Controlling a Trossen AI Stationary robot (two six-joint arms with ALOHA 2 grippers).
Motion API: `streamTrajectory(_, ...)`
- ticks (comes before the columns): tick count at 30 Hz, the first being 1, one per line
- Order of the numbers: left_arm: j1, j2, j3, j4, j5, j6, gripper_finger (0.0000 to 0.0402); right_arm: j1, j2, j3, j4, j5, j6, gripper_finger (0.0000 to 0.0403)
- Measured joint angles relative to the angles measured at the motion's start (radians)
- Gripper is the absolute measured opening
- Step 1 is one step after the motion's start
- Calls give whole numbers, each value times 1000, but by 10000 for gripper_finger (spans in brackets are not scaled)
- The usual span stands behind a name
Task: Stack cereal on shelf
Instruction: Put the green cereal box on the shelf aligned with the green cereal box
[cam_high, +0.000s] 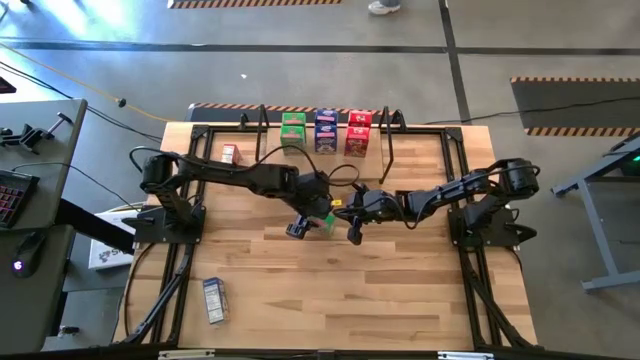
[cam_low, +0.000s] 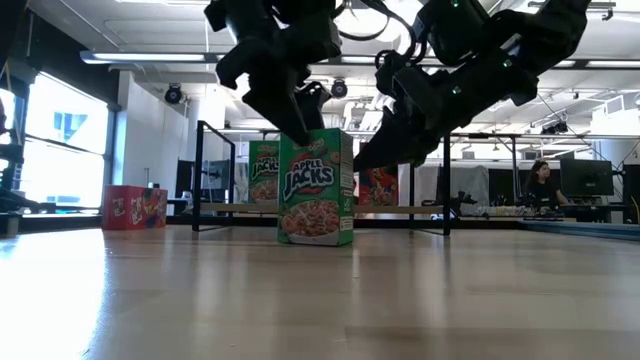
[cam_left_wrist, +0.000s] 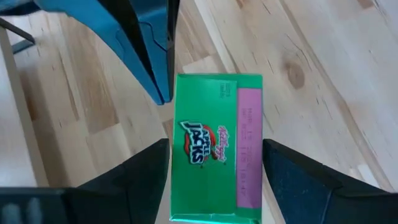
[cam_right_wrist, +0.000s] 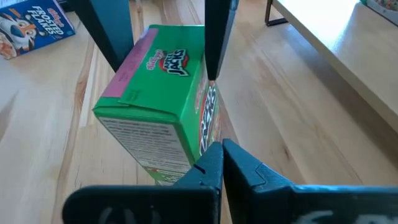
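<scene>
Light-wood tabletop (cam_high: 330, 290), workshop behind. Green Apple Jacks cardboard cereal box (cam_low: 315, 187) upright at frame centre, short of the light-wood shelf board with black hoop frames (cam_high: 420, 148) at upper centre. Left gripper (cam_left_wrist: 214, 171) spread wide astride the box top, gripping nothing. Right gripper (cam_right_wrist: 219, 163) shut, empty, beside the box. Step: pick-up. Next, likely: close, lift, carry to shelf.

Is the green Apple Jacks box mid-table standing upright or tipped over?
Upright: the low view shows the Apple Jacks box standing on its base on the table, with the left gripper open astride its top.
</scene>
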Motion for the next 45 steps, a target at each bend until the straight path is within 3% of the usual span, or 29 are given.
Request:
streamTrajectory(15,10,-6,0,-27,0,-16,183,0,0,0,0,-19,0,0)
streamTrajectory(25,40,-139,-1,-148,-59,-10,170,0,0,0,-4,-23,-6,0)
streamTrajectory(32,142,-257,-1,-209,-119,-18,170,0,0,0,0,-23,-11,0)
streamTrajectory(45,349,-268,-1,-223,-129,1,169,0,0,0,0,-23,-16,0)
